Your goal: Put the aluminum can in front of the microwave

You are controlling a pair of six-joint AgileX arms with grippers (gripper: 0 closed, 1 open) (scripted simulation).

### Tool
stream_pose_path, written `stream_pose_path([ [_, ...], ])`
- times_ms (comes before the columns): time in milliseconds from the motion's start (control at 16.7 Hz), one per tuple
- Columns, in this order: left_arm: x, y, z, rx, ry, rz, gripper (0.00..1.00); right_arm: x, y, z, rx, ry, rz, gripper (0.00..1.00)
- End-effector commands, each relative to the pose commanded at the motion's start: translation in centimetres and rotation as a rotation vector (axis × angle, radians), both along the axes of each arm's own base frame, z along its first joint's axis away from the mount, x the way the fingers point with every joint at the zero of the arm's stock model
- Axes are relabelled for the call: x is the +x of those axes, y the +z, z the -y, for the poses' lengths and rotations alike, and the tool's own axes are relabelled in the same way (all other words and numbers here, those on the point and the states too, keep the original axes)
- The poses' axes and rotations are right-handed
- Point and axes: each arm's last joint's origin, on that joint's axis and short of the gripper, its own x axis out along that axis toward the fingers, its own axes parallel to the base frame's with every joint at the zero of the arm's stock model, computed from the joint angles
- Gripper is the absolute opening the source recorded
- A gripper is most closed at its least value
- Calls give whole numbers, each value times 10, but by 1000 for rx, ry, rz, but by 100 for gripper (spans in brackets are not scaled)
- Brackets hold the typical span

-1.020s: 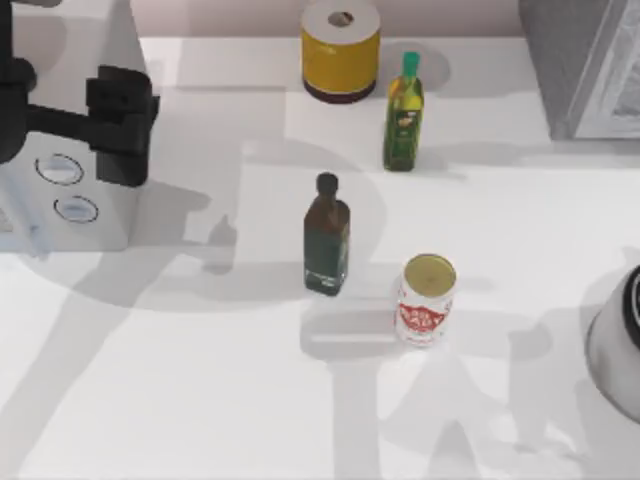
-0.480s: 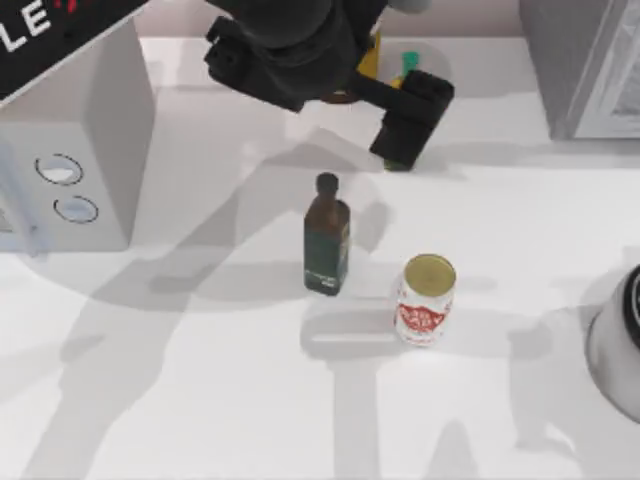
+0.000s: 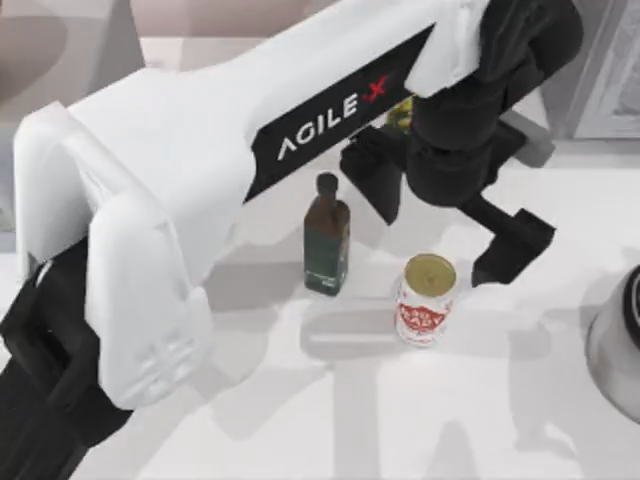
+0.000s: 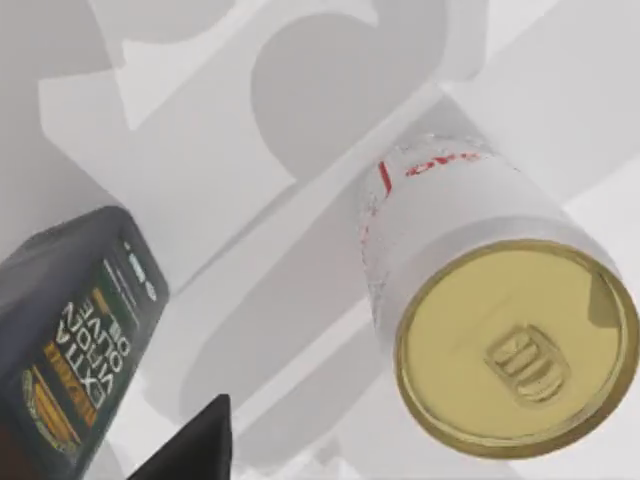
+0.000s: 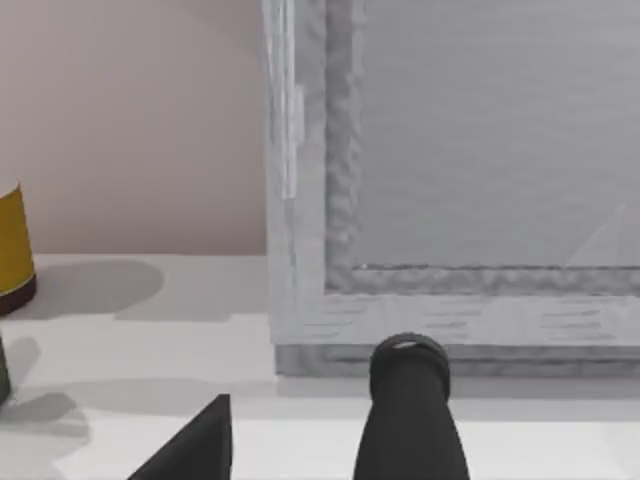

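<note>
A: Aluminum can (image 3: pixel 425 299) upright on the table (image 3: pixel 300 420), between the left gripper (image 3: pixel 440 225) fingers (image 3: pixel 512 245), untouched; its gold top faces the left wrist view (image 4: pixel 515 350).
B: Fingers?
A: Released, spread wide above it. Dark bottle (image 3: pixel 326 237) just beside the near finger. Right arm (image 3: pixel 615 345) parked at the table's right edge; its fingers, cannot tell.

Dark bottle (image 3: pixel 326 240) upright, mid-table (image 3: pixel 300 420)
</note>
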Motion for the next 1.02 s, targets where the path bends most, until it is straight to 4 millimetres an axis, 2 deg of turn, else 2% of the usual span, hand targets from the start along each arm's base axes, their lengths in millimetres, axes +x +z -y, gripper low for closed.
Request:
stream_pose_path([
  [180,1,-16,6,42,-6,-32,100,0,0,0,0,0,0,100],
  [600,3,-21,6,42,-3,-33,100,0,0,0,0,0,0,100],
  [1020,0,-65,13,41,-8,-32,100,0,0,0,0,0,0,100],
])
